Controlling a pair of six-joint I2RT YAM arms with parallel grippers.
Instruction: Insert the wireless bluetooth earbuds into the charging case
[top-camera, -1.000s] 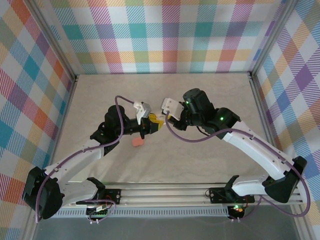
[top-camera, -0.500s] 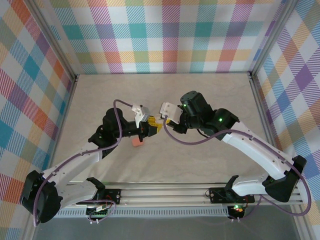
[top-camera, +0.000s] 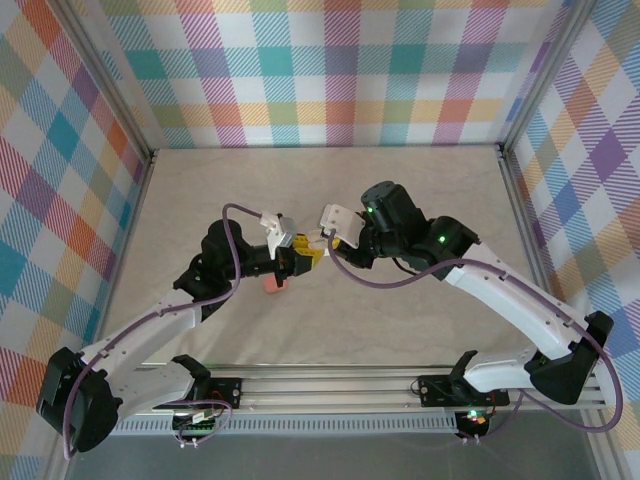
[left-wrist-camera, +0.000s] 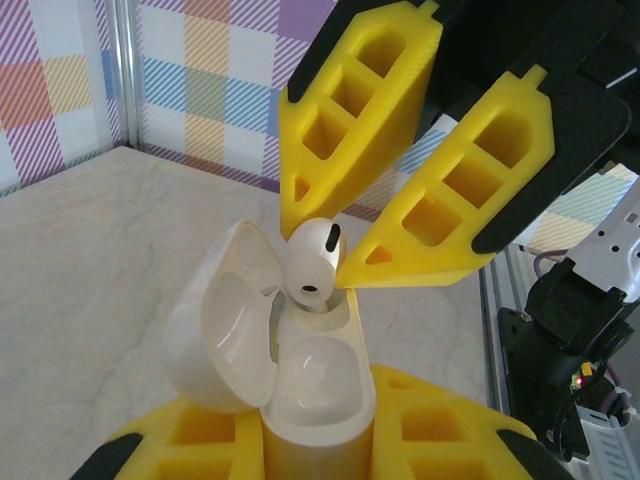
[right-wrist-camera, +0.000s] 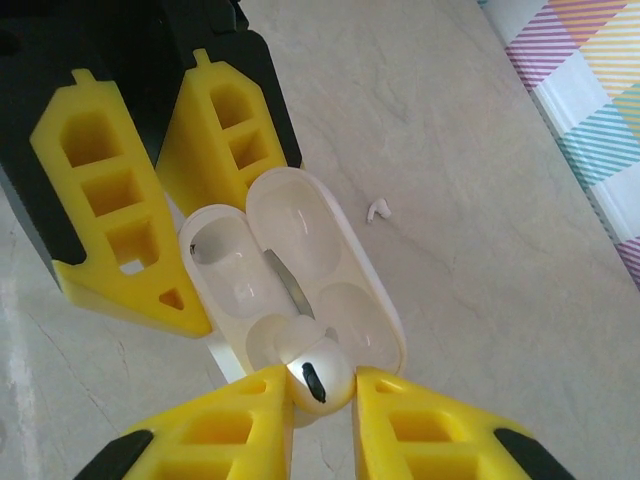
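The grippers have closed in on each other. The left gripper (top-camera: 303, 258) clamps the open case (left-wrist-camera: 310, 400). The right gripper (right-wrist-camera: 320, 385) still pinches a white earbud (left-wrist-camera: 314, 262), its stem now down in one well of the case. Seating looks almost done, and letting go seems next. A second bud (right-wrist-camera: 378, 209) lies beyond the case.

Earbud (right-wrist-camera: 318, 375) in case (right-wrist-camera: 300, 235); second earbud (right-wrist-camera: 377, 209) on table (right-wrist-camera: 450, 260).
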